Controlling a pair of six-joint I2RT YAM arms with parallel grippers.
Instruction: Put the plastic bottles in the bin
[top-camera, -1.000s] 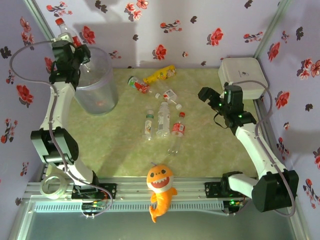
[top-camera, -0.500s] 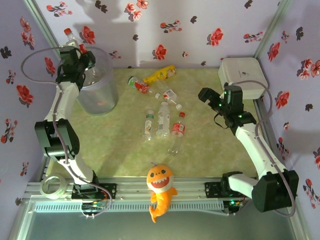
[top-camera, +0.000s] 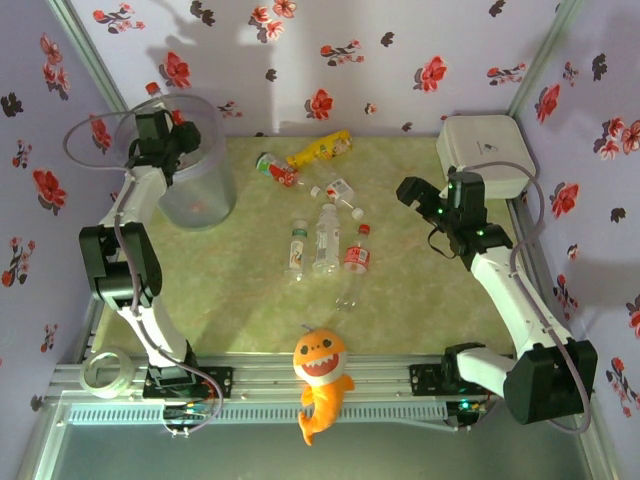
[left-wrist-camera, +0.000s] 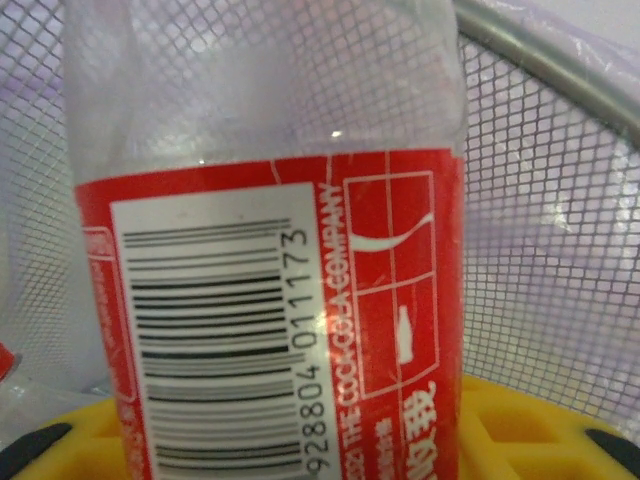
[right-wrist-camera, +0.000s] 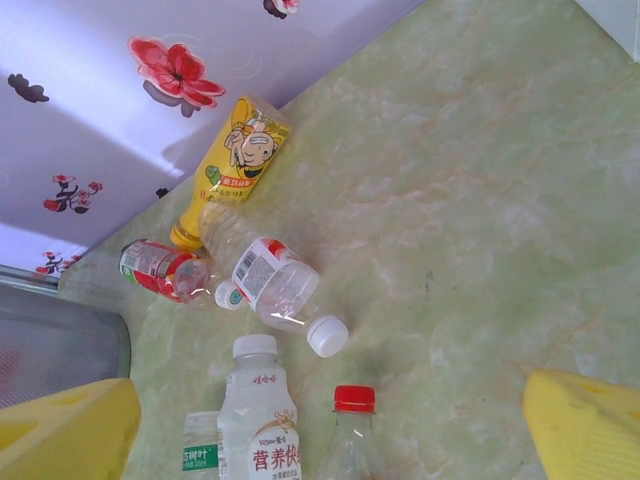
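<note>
At the far left of the worktop (top-camera: 420, 300), by the back rim of the bin (top-camera: 205, 195), pinching a red-labelled bottle (left-wrist-camera: 285, 320) in the left pincer (top-camera: 158, 128). Yellow pads (left-wrist-camera: 545, 430) pressing on either side of the label, the red cap (top-camera: 152, 88) poking up past the rim on the wall side. Likely dealing with the drop itself.

Doing that well probably meaning:
- bringing the whole bottle inward until cap and base are both over the opening;
- tipping it neck-down or level;
- spreading the pads only then, low enough to avoid a bounce off the rim.

Risking a clip on the edge and a fall behind the bin otherwise.

Left arm stretching long from its base, elbow folded near the left wall, forearm rising to the bin and wrist bending toward it.

Across the middle, lying loose and well apart from the bin:
- a yellow bottle (top-camera: 320, 150);
- a red-labelled one (right-wrist-camera: 160, 270) beside it;
- a white-labelled bottle (right-wrist-camera: 275, 285);
- a cluster of clear bottles (top-camera: 326, 238) nearer the arms.

At the right, hovering beside the white box (top-camera: 480, 150), the right pincer (top-camera: 408, 190) gaping wide and carrying nothing. Yellow fingers (right-wrist-camera: 590, 420) framing the loose bottles, forearm slanting up from the base, wrist pointing left toward them.
</note>
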